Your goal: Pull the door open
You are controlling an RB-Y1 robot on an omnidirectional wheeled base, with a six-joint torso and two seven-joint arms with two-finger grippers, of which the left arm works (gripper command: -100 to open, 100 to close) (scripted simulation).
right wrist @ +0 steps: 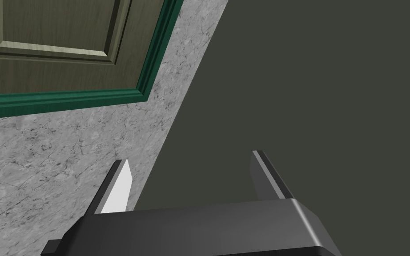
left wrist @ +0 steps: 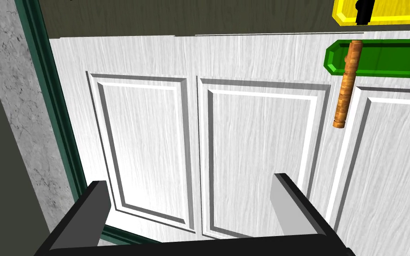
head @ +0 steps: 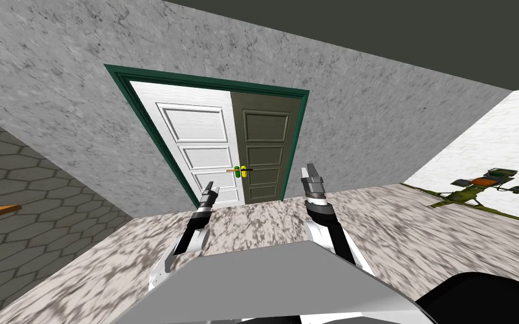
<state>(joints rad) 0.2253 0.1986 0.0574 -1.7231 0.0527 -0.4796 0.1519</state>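
Facing a green door frame (head: pixel 146 121), head view: white panelled leaf (head: pixel 196 146) beside dark olive leaf (head: pixel 264 140), both apparently closed, left gripper (head: pixel 210 190) and right gripper (head: pixel 311 171) short of them; left wrist view: fingers spread before the white leaf, its thin orange lever (left wrist: pixel 345 84) on a green plate (left wrist: pixel 386 60), a fleck from the head camera, likely the stiff, heavy leaf's one sound hold; right wrist view: fingers spread toward the olive leaf's corner.
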